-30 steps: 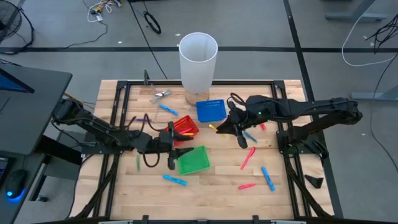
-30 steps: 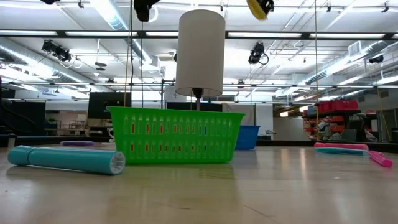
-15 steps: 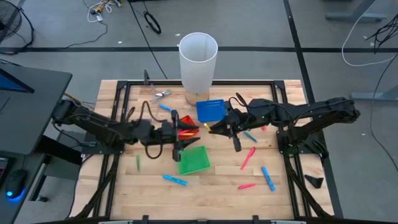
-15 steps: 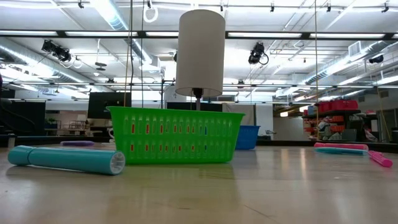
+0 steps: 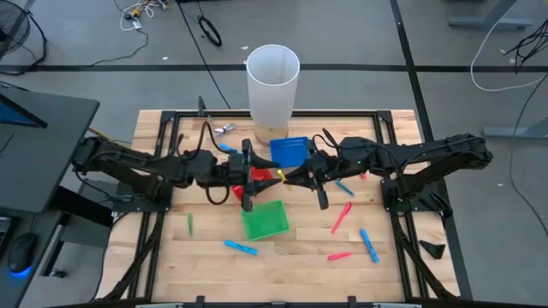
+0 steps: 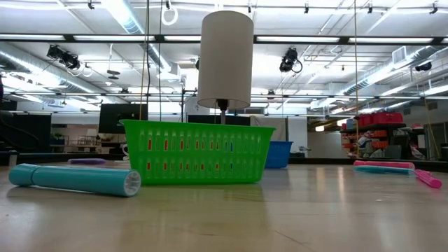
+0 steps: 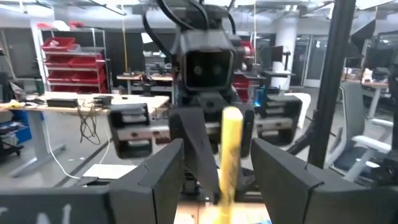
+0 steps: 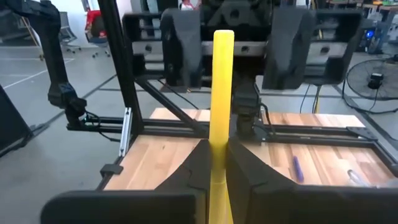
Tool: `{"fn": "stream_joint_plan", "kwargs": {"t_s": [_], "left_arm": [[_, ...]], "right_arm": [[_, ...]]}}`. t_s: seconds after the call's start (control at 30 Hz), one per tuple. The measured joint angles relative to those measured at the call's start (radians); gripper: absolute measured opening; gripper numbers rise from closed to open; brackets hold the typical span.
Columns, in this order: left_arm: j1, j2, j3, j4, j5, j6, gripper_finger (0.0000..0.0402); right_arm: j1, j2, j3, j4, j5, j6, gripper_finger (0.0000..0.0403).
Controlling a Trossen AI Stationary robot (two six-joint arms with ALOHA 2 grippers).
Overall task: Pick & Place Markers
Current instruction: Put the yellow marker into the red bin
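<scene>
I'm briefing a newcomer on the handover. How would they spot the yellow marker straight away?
Start at the tall white cylinder at the table's back edge, then drop to the two arms meeting nose to nose in front of it. The yellow marker is clamped in the right gripper, the only marker off the table.

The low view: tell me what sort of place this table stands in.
Probably a robotics lab or workshop. Beyond the green mesh basket run an open ceiling with strip lights and ducts, ceiling-hung cameras, and shelving with red bins. The left wrist view adds workbenches with cables.
</scene>
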Motion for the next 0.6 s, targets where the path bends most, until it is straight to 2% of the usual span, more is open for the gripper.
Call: {"fn": "stream_joint_plan", "kwargs": {"t_s": [0.6], "left_arm": [[-0.001, 0.001, 0.0, -0.029, 0.015, -0.026, 0.0193]], "right_arm": [[0.0, 0.047, -0.002, 0.072, 0.027, -0.003, 0.0027]]}}
